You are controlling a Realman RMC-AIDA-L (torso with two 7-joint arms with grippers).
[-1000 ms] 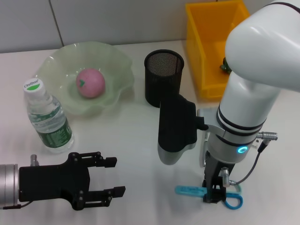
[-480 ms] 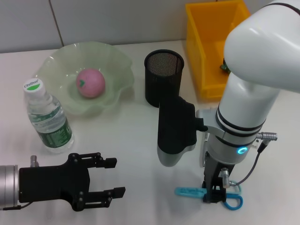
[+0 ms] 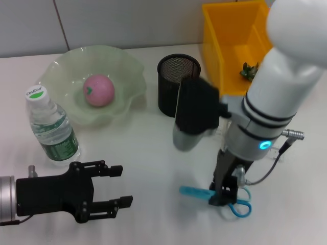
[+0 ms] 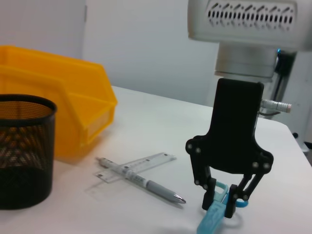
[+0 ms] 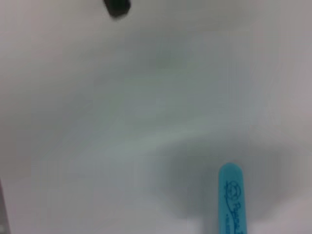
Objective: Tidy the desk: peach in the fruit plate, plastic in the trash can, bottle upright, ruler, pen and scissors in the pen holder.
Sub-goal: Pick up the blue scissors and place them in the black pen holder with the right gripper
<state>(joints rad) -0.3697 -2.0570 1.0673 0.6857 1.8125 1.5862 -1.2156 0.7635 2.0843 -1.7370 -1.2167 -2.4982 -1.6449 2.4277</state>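
Observation:
My right gripper [image 3: 221, 198] is shut on the blue scissors [image 3: 193, 192] near the table's front; the left wrist view shows its fingers [image 4: 208, 201] pinching the scissors [image 4: 209, 225] just behind the sheathed blade. The blade tip [image 5: 233, 200] hangs over bare table. A pen [image 4: 141, 180] lies across a clear ruler [image 4: 139, 165] between the black mesh pen holder [image 3: 178, 84] and the right arm. The pink peach [image 3: 98, 90] sits in the green fruit plate [image 3: 122, 64]. The bottle [image 3: 52, 128] stands upright. Green plastic [image 3: 249, 70] lies in the yellow trash can [image 3: 225, 46]. My left gripper [image 3: 122, 186] is open at the front left.
The right arm's body hides the pen and ruler in the head view. The pen holder [image 4: 19, 151] stands beside the yellow bin [image 4: 58, 97]. White table lies between the two grippers.
The right arm has swung up and toward the back, carrying the scissors a little left and away from the front edge. The left gripper has slid slightly back toward the upper left.

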